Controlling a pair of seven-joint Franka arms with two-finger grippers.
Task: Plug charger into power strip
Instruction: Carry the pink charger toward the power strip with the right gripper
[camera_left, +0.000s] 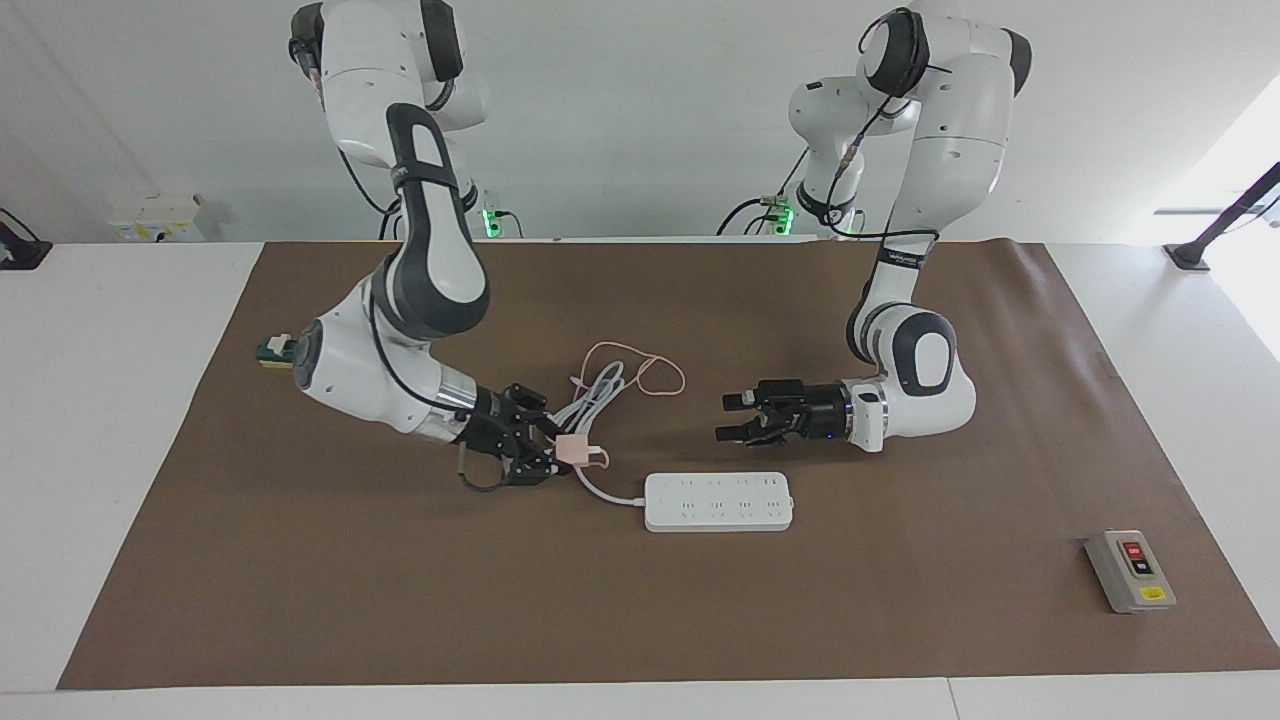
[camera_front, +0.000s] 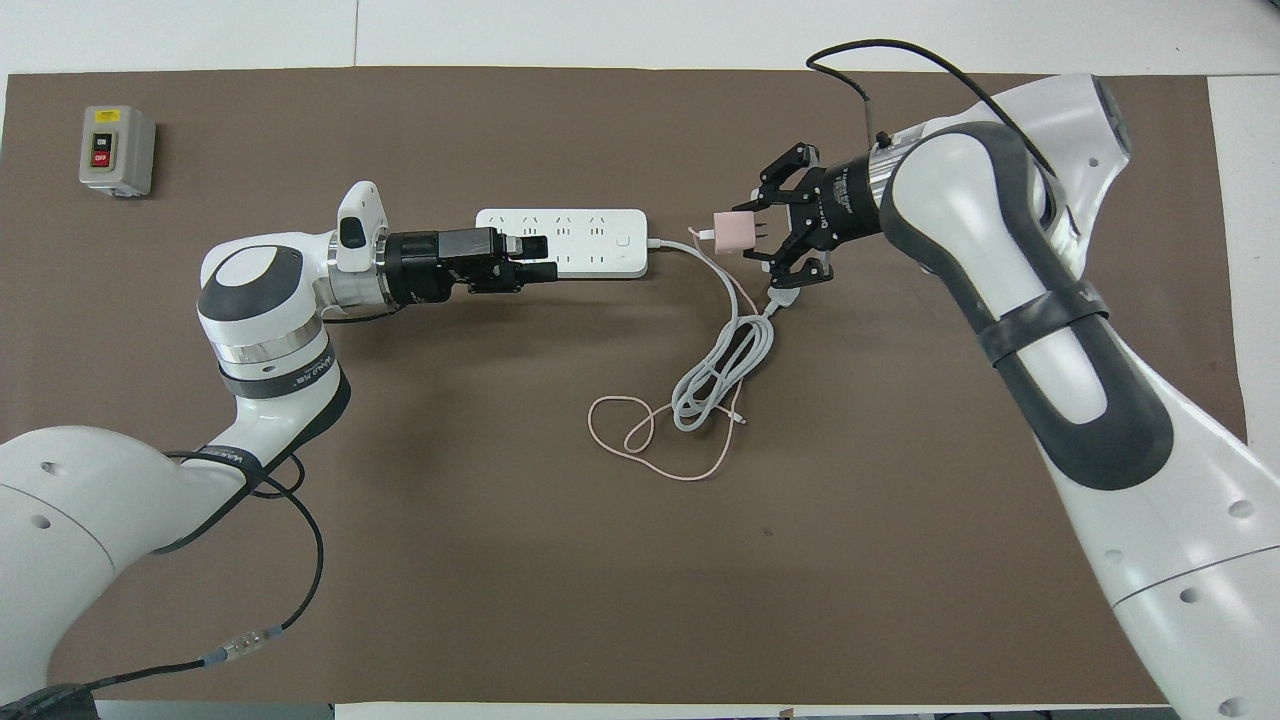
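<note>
Right pincer (camera_left: 552, 452) clamped and raised; left pincer (camera_left: 722, 416) spread, hovering.

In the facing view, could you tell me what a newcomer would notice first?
Probably the small pale-pink cube charger pinched in the right gripper, raised over the thick white cord just off the end of the long flat white power strip. Next, the left gripper, open and empty, hovering beside the strip on the robots' side.

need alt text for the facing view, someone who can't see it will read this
The right gripper holds the pink charger in the air beside the cord end of the white power strip on a brown mat. The left gripper hangs open just above the strip. A grey switch box sits toward the left arm's end.
</note>
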